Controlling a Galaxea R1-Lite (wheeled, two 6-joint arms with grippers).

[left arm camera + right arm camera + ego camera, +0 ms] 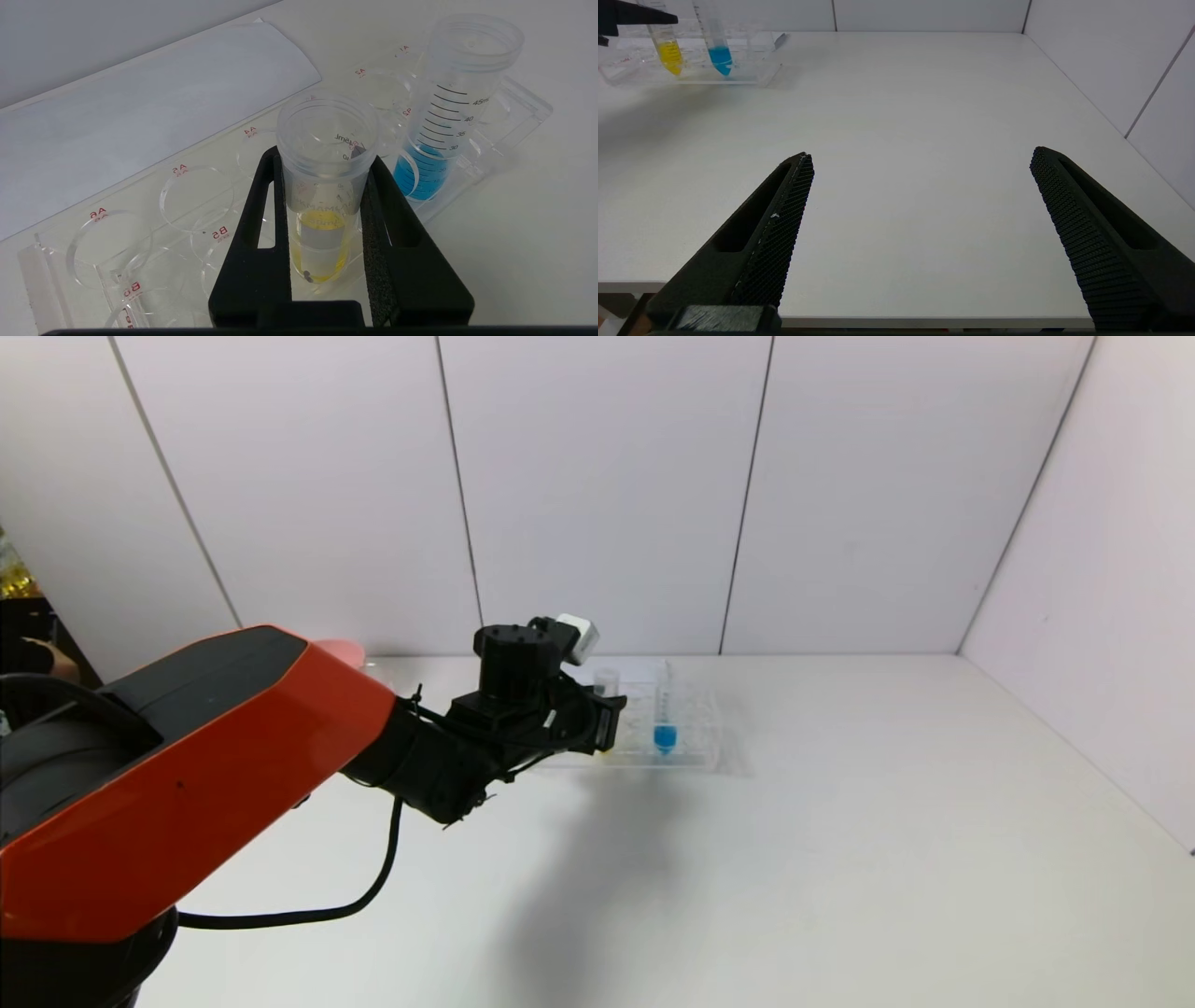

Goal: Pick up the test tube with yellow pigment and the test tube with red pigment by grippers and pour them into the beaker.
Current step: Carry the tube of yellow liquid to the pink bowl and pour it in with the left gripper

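The test tube with yellow pigment (322, 224) stands upright in the clear rack (140, 233); yellow liquid sits low down with a white strip above it. My left gripper (323, 156) has its two black fingers pressed on either side of the tube below the rim. In the head view the left gripper (607, 719) is at the rack's left end and only the tube's top (607, 679) shows above it. My right gripper (920, 154) is open and empty above the table's front edge. The test tube with red pigment and the beaker are out of view.
A tube with blue liquid (665, 733) stands in the rack (700, 747) just right of the yellow one. A white sheet (140, 102) lies behind the rack. A pink bowl's edge (338, 650) shows behind my left arm. Walls close the table's back and right.
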